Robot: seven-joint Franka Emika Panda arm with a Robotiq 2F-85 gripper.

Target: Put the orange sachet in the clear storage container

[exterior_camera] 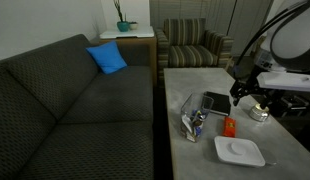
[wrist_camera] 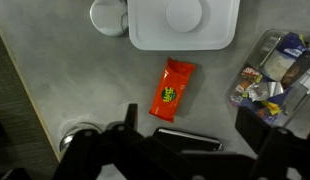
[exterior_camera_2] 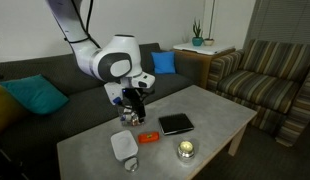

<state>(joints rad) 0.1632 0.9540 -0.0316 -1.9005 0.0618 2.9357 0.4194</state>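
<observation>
The orange sachet (wrist_camera: 173,90) lies flat on the grey table, between the white tray (wrist_camera: 183,22) and a black square tray (wrist_camera: 185,138); both exterior views show it (exterior_camera: 229,126) (exterior_camera_2: 148,137). The clear storage container (wrist_camera: 273,80) stands at the right of the wrist view, with blue and white items inside it, and an exterior view shows it at the table's left edge (exterior_camera: 194,122). My gripper (wrist_camera: 193,125) hangs open above the table, over the black tray, with nothing between its fingers (wrist_camera: 257,125). It hovers clear of the sachet (exterior_camera: 245,95) (exterior_camera_2: 133,112).
A small glass jar (exterior_camera: 258,113) (exterior_camera_2: 185,150) stands near the table's edge. A white round object (wrist_camera: 107,14) sits beside the white tray. A dark sofa (exterior_camera: 75,110) runs along one side of the table, and a striped armchair (exterior_camera: 195,45) stands beyond it.
</observation>
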